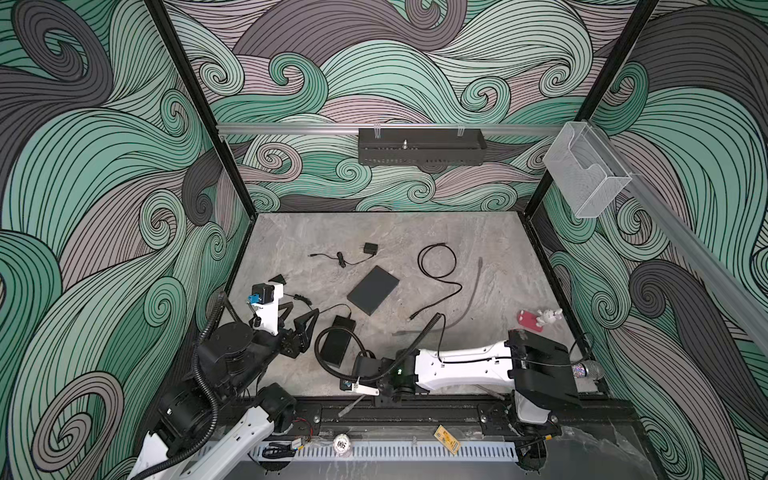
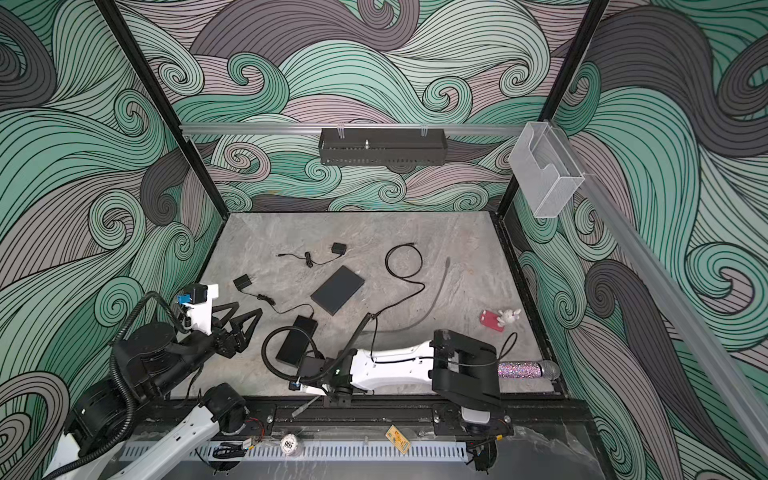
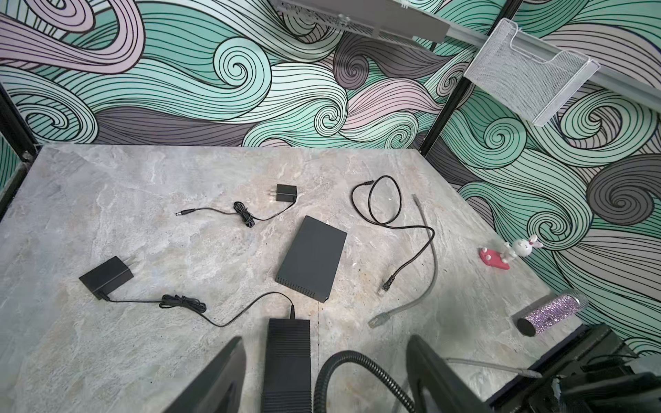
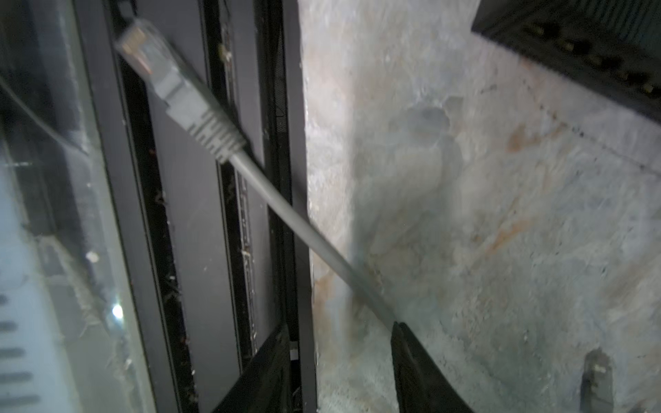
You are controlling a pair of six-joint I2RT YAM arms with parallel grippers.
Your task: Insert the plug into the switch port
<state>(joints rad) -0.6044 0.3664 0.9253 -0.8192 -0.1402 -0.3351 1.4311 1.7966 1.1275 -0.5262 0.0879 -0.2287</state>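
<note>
Plug (image 4: 143,53) and its grey cable (image 4: 286,211) are the job, and the cord is what sits nearest the right gripper (image 4: 336,332). Its fingers (image 4: 415,357) stand apart, the gap wider than the cord. The cord runs in against one finger and disappears behind its tip, so I see no clamp on it yet.

The plug lies well out past the fingertips, over the black rail (image 4: 186,214), with its clear nose pointing away from the fingers. The step in hand looks like taking hold. A hold this far back would likely let the soft cord sag and the plug wander. A grip close to the ribbed boot should steer better. I cannot tell which side the latch tab faces, so check that before lining up.

Across the bare table (image 4: 500,214), on the opposite side of the fingers from the plug, sits the switch (image 4: 572,46). Its row of ports faces the fingers, so the plug probably needs turning roughly a quarter round before it goes straight in.

The left gripper (image 3: 325,339) has its fingers spread wide and empty. The switch's ribbed body lies well below them, not in between, so they could not yet brace it against sliding.

Farther beyond lie a flat dark box (image 3: 314,257), a second grey cable (image 3: 429,271) and a black cable (image 3: 411,229), all best left alone.
</note>
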